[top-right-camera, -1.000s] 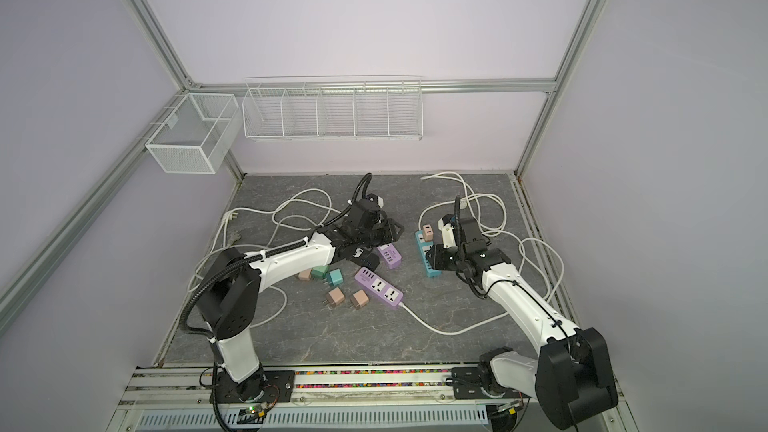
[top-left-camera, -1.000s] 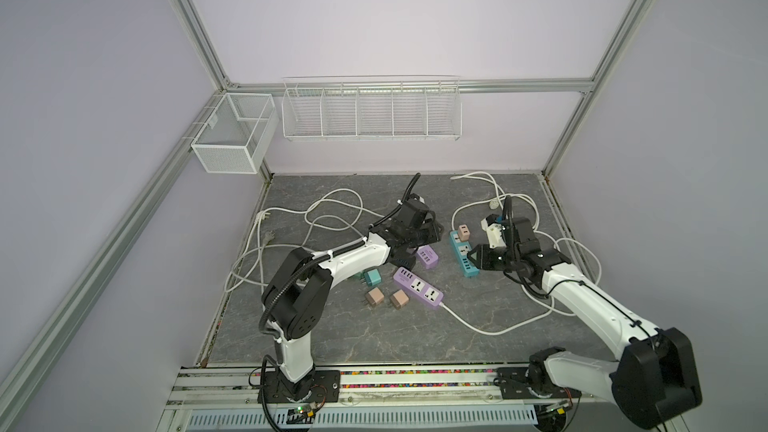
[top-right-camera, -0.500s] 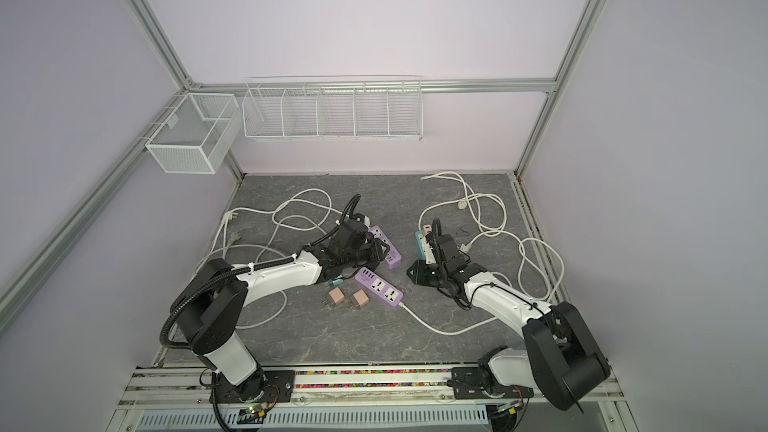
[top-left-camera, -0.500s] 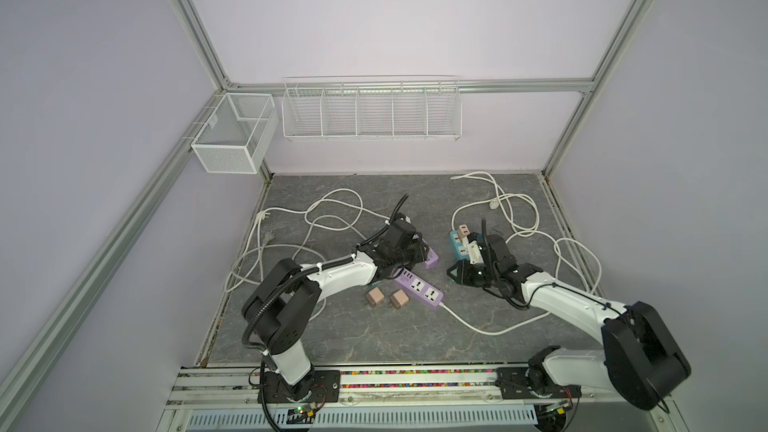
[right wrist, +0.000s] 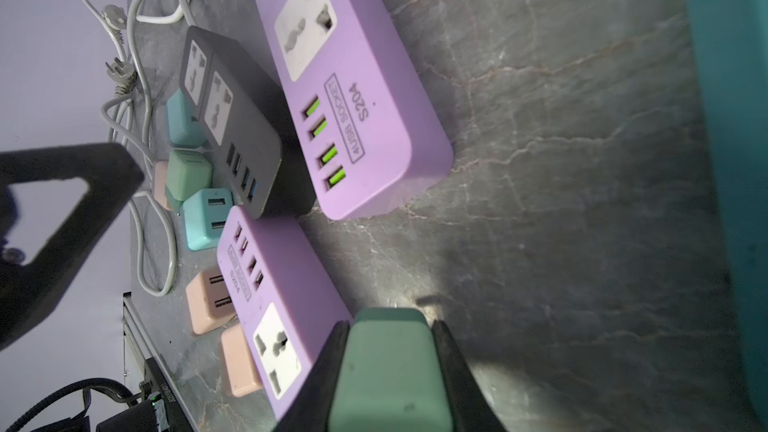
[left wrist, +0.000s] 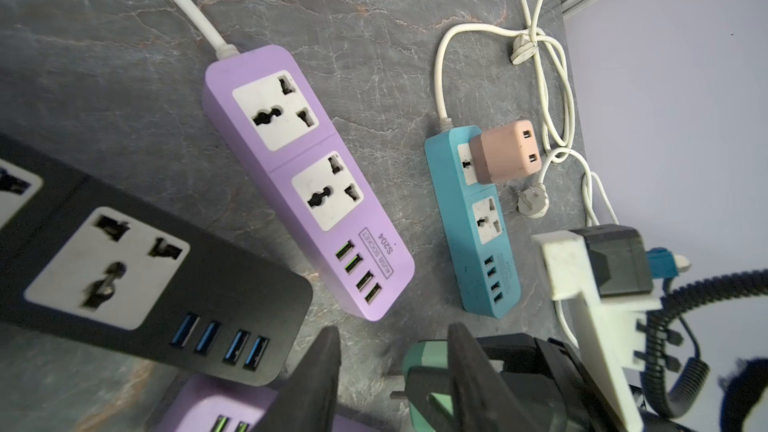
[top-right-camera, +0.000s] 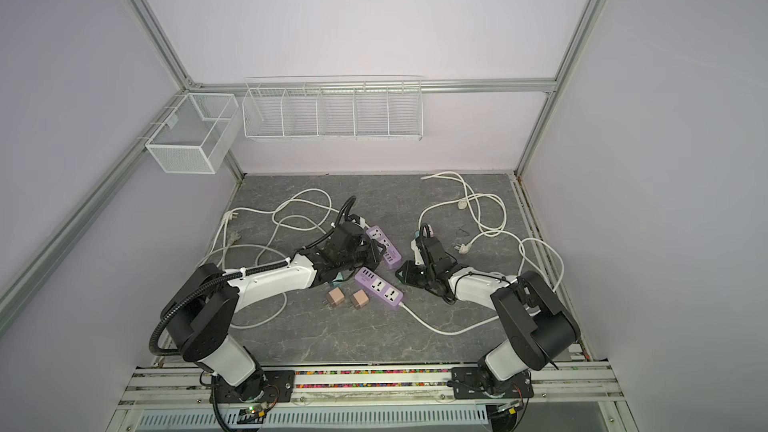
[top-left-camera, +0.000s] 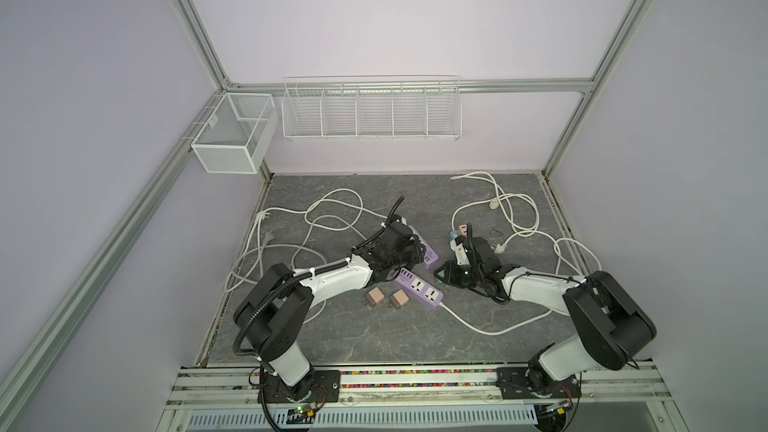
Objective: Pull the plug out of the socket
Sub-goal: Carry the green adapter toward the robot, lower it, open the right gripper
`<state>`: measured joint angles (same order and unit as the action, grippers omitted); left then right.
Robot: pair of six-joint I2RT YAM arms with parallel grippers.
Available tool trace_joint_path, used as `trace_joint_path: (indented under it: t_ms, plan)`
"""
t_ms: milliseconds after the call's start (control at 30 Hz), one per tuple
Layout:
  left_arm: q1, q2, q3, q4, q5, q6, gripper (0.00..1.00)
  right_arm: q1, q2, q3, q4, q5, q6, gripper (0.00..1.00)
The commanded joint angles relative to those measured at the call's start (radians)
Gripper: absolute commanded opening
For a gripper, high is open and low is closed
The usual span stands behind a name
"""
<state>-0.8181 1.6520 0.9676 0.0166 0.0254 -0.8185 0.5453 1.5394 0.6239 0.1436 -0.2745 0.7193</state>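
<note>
- right claw [right wrist: 390, 326]: clenched on mint-green cube plug [right wrist: 390, 371]; plug clear of all sockets, low over grey marbled surface [top-left-camera: 374, 334].
- left claw [left wrist: 395, 328]: parted, gripping nothing.
- only seated plug in view: pink cube plug [left wrist: 505, 151], in cable-end socket of teal power strip [left wrist: 455, 201].
- strip lies just rearward of right claw, long axis roughly front-to-back.
- right arm nearer. Judgement: must set green plug down first.
</note>
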Motion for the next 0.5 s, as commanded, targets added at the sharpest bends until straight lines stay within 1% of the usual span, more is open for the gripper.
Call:
trace_joint_path:
  t_ms: [0, 133, 200, 267, 400, 467]
  plan:
    - [0.004, -0.022, -0.010, -0.006, -0.015, -0.007, 0.44, 0.009, 0.020, 0.015, 0.045, 0.003, 0.023, 0.23]
    - [0.004, -0.018, 0.003, -0.030, -0.024, -0.010, 0.44, 0.010, 0.033, 0.017, 0.030, 0.011, 0.018, 0.26]
    - [0.003, -0.017, 0.003, -0.027, -0.025, -0.016, 0.45, 0.010, 0.030, 0.016, 0.023, 0.009, 0.013, 0.30]
    - [0.003, -0.010, 0.006, -0.024, -0.027, -0.017, 0.45, 0.010, 0.027, 0.018, 0.007, 0.015, -0.007, 0.37]
    - [0.003, 0.010, 0.045, -0.065, -0.028, -0.018, 0.47, 0.009, 0.022, 0.021, -0.012, 0.023, -0.022, 0.41]
    - [0.002, 0.012, 0.057, -0.075, -0.029, -0.015, 0.48, 0.010, 0.014, 0.023, -0.022, 0.026, -0.032, 0.46]
